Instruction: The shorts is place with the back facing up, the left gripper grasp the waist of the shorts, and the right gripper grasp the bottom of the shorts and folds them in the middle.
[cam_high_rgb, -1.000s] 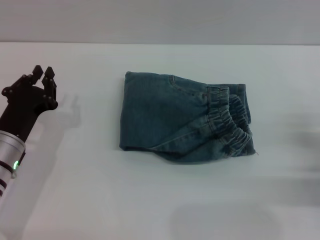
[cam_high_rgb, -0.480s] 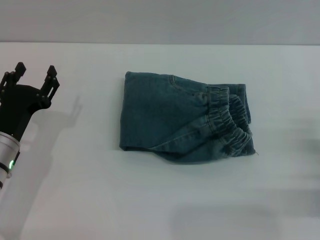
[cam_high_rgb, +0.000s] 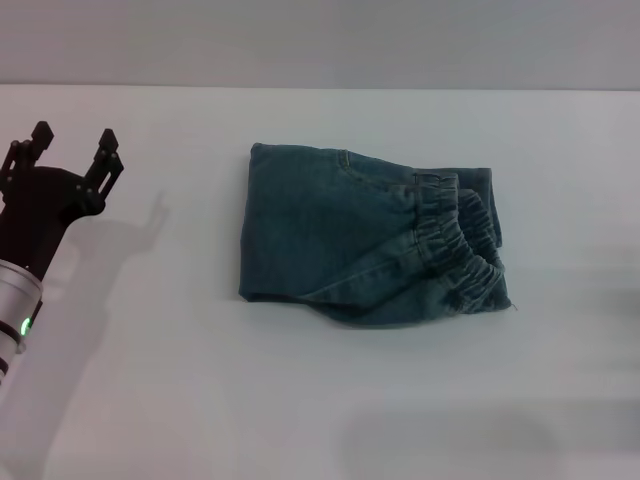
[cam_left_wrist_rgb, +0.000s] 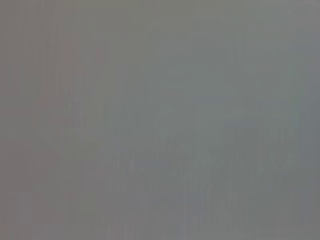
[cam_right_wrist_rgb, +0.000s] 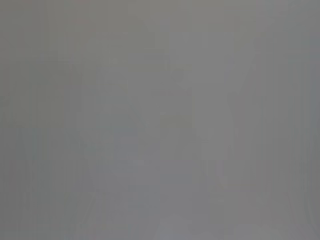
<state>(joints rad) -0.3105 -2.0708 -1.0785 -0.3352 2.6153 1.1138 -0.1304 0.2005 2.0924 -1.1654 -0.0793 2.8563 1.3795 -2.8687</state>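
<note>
Before me lies a wide, plain white surface (cam_high_rgb: 300, 400) that fills nearly all of my head view, matte and evenly lit. Soft grey shadows spread across its near part and its left side. Along its far edge it meets a flat, pale grey wall (cam_high_rgb: 320, 40) in a straight horizontal line; my two wrist views show only a featureless grey with nothing I can make out.

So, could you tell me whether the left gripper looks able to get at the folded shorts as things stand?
Probably yes: the left gripper is open at the table's left edge, apart from the shorts, with only bare tabletop between them.
</note>
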